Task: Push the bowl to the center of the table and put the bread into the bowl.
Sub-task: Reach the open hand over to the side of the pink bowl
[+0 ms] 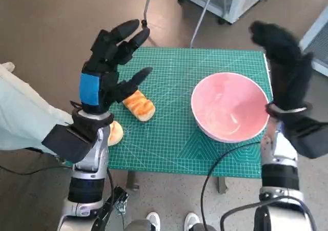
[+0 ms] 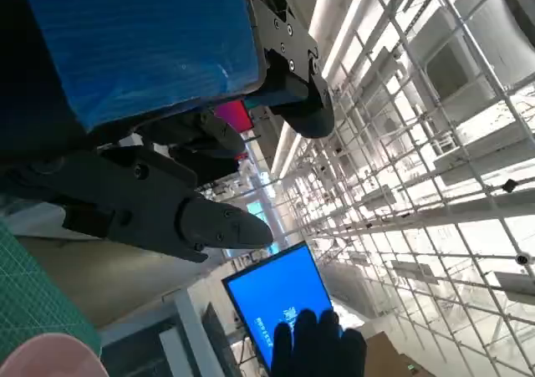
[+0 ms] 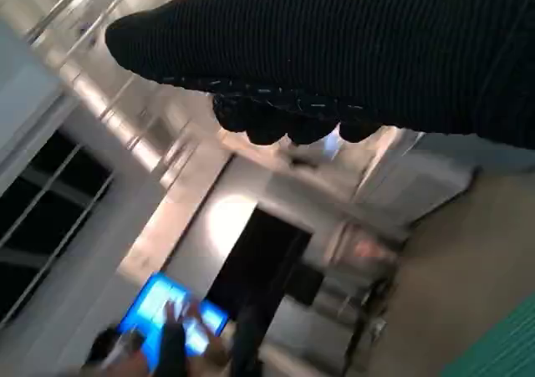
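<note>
Pink and glossy, the round bowl [image 1: 230, 107] sits on the right part of the green gridded cutting mat [image 1: 174, 139] that covers the small table, well off toward the right edge and not at the middle. Over on the left side lies the golden-brown oblong bread roll [image 1: 139, 105], flat on the mat, with open green between it and the bowl. The left hand [image 1: 110, 62], black with blue tape across its back, hangs raised above the mat's left part, fingers spread wide and holding nothing, one dark fingertip reaching just over the bread's upper end; it is well above the bread and does not touch it. A second pale orange bun [image 1: 116, 132] peeks out at the mat's left edge, half hidden behind the left forearm. And the right hand [image 1: 284, 62] in its black knitted glove is lifted beside the bowl's right rim, fingers extended upward and empty. From the left wrist view, a sliver of the pink bowl [image 2: 46, 356] shows in a corner, and a bright blue screen [image 2: 280, 298] glows in the room beyond.
</note>
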Controlling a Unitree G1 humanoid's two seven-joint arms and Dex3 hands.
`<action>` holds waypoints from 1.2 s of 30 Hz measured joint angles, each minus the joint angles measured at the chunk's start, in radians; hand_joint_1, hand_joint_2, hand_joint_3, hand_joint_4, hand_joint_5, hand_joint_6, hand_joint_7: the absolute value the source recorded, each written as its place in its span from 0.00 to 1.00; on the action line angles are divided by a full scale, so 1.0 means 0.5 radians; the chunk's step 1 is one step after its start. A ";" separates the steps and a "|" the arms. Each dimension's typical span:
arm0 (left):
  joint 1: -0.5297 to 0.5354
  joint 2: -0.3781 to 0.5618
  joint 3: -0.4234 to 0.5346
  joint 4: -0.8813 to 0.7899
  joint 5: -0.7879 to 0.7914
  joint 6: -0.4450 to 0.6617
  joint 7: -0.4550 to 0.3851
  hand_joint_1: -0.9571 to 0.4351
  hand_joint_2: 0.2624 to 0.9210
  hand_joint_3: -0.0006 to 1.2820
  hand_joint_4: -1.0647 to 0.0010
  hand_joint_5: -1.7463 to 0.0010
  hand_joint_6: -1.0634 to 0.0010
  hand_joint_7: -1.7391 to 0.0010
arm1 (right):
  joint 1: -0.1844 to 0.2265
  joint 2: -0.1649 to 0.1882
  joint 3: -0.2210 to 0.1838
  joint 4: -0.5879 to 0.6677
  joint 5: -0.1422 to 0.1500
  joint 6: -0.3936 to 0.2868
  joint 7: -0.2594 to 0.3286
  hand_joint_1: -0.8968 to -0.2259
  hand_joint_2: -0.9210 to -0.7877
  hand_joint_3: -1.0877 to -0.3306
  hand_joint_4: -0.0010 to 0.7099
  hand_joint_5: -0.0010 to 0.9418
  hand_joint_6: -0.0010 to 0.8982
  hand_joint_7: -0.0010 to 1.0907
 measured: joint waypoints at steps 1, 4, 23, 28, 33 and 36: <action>0.000 -0.004 -0.002 0.000 0.000 0.001 -0.001 0.51 1.00 0.09 0.37 0.99 0.67 0.67 | -0.014 -0.012 -0.008 0.058 -0.040 -0.023 -0.040 0.44 0.00 0.33 0.35 0.00 0.00 0.67; 0.002 -0.017 -0.010 -0.001 0.000 0.000 -0.001 0.51 1.00 0.10 0.38 0.99 0.67 0.68 | -0.044 -0.096 -0.067 0.281 -0.153 -0.061 -0.229 0.48 0.00 0.29 0.34 0.00 0.00 0.65; 0.026 -0.022 0.001 0.002 -0.005 0.000 0.010 0.50 1.00 0.10 0.39 0.99 0.69 0.72 | -0.002 -0.242 -0.157 0.973 -0.312 0.066 -0.748 0.52 0.00 0.25 0.37 0.02 0.04 0.66; 0.032 -0.019 0.001 0.002 -0.006 0.000 0.009 0.50 1.00 0.10 0.39 1.00 0.69 0.73 | 0.017 -0.218 -0.154 1.015 -0.318 0.118 -0.765 0.54 0.00 0.26 0.39 0.02 0.07 0.61; 0.041 -0.015 0.002 0.001 -0.010 0.005 -0.002 0.49 1.00 0.10 0.39 1.00 0.69 0.73 | 0.021 -0.163 -0.156 1.054 -0.317 0.187 -0.765 0.54 0.00 0.27 0.39 0.01 0.09 0.59; 0.045 -0.009 0.006 0.000 -0.015 0.012 -0.010 0.48 1.00 0.10 0.40 1.00 0.69 0.74 | 0.021 -0.115 -0.180 1.073 -0.292 0.238 -0.755 0.53 0.00 0.28 0.40 0.01 0.11 0.59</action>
